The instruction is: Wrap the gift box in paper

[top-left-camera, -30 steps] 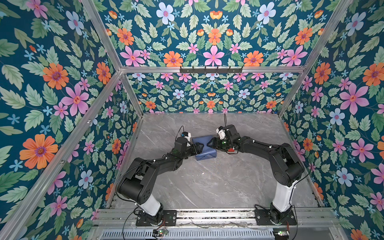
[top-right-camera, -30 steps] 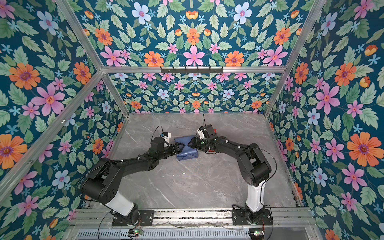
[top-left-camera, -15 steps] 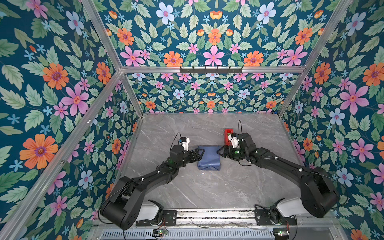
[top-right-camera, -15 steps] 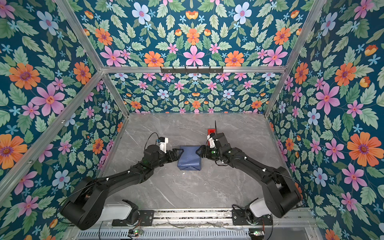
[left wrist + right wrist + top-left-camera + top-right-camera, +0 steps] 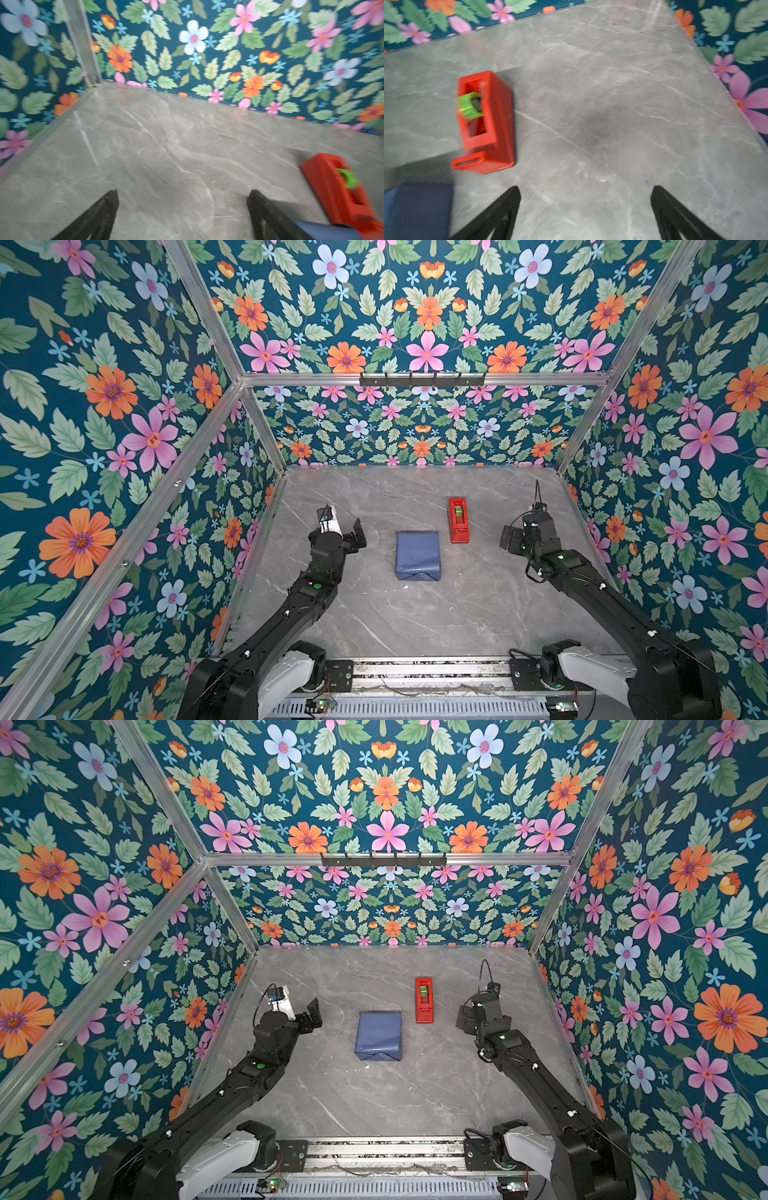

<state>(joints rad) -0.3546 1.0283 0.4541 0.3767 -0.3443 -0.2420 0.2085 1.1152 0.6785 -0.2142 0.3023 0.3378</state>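
Item: gift box under paper (image 5: 417,556); likely light, stiff, slick; grip opposite long sides; left tool (image 5: 182,194), right tool (image 5: 586,189) spread wide, empty.

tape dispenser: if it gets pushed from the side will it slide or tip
The tape dispenser looks like rigid plastic, so it should not flex. It stands narrow on the smooth table, so a low push would probably slide it; a high sideways push might tip it.
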